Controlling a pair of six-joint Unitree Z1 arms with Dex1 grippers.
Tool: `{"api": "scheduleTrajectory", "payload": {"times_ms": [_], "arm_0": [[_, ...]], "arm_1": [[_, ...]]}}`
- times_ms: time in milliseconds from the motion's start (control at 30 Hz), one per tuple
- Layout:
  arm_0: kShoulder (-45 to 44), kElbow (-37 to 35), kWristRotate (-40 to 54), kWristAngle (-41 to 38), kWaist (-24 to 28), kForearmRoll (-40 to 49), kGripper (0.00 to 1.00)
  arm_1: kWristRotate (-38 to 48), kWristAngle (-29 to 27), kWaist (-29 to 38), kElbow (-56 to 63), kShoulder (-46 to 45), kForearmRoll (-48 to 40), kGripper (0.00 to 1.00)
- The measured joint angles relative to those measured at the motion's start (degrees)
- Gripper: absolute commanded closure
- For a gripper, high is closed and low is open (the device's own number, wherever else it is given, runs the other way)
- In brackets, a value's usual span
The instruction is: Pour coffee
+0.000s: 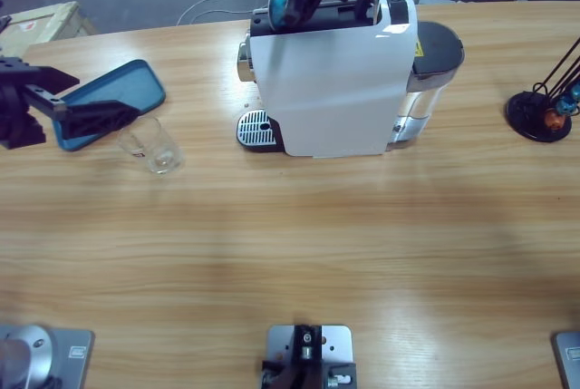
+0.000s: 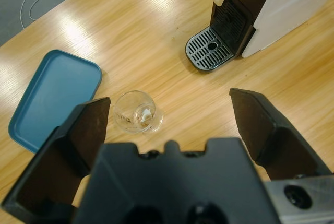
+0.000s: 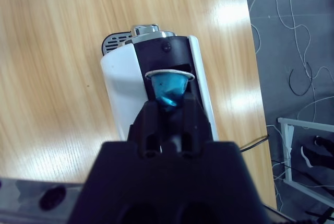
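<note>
A small clear glass tumbler (image 1: 150,145) (image 2: 138,112) stands on the table between the blue tray and the coffee machine. I see only a pale glint at its bottom, no clear layer of coffee. My left gripper (image 1: 104,94) (image 2: 169,101) hovers open above the tray's edge, just left of the glass, with nothing between its jaws. The white coffee machine (image 1: 331,81) (image 3: 120,85) stands at the back middle. My right gripper (image 1: 294,4) (image 3: 169,101) is shut on a blue capsule (image 1: 279,6) (image 3: 168,87), held at the black slot on top of the machine.
A blue tray (image 1: 113,99) (image 2: 55,96) lies at the left. The machine's grated drip tray (image 1: 256,129) (image 2: 211,51) faces the glass and has nothing on it. A black capsule stand (image 1: 542,110) holds orange and blue capsules at the far right.
</note>
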Motion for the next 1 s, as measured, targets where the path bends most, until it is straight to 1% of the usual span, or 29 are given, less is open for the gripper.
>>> {"api": "scheduleTrajectory", "payload": {"times_ms": [33,100,133,167,400,433,467,500,533,567,700,767,867,933,1000], "arm_0": [[0.0,0.0,0.0,0.0,0.0,0.0,0.0],[0.0,0.0,0.0,0.0,0.0,0.0,0.0],[0.0,0.0,0.0,0.0,0.0,0.0,0.0],[0.0,0.0,0.0,0.0,0.0,0.0,0.0],[0.1,0.0,0.0,0.0,0.0,0.0,0.0],[0.2,0.0,0.0,0.0,0.0,0.0,0.0],[0.2,0.0,0.0,0.0,0.0,0.0,0.0],[0.2,0.0,0.0,0.0,0.0,0.0,0.0],[0.2,0.0,0.0,0.0,0.0,0.0,0.0],[0.2,0.0,0.0,0.0,0.0,0.0,0.0],[0.2,0.0,0.0,0.0,0.0,0.0,0.0],[0.2,0.0,0.0,0.0,-0.1,0.0,0.0],[0.2,0.0,0.0,0.0,-0.2,0.0,0.0],[0.1,0.0,0.0,0.0,-0.2,0.0,0.0],[0.0,0.0,0.0,0.0,-0.2,0.0,0.0]], "arm_1": [[0.0,0.0,0.0,0.0,0.0,0.0,0.554],[0.0,0.0,0.0,0.0,0.0,0.0,0.231],[0.0,0.0,0.0,0.0,0.0,0.0,0.104],[0.1,0.1,0.0,0.0,0.0,0.0,0.009],[0.9,1.6,0.3,0.0,0.0,0.0,0.01],[1.0,1.6,0.3,0.1,0.0,0.0,0.075],[1.0,1.6,0.3,0.1,0.0,0.0,0.243],[1.1,1.6,0.3,0.1,0.0,0.0,0.475],[1.3,1.6,0.3,0.1,0.0,0.0,0.867],[1.4,1.5,0.4,0.1,0.0,0.0,1.0],[4.1,1.0,1.6,0.0,-0.6,0.0,1.0],[7.6,0.8,3.1,0.1,-2.1,-0.1,1.0],[16.4,-0.4,5.9,1.5,-6.7,-0.1,1.0],[24.5,-1.0,7.0,5.7,-10.6,0.0,1.0],[33.3,-1.5,7.4,12.7,-14.4,0.0,1.0]]}}
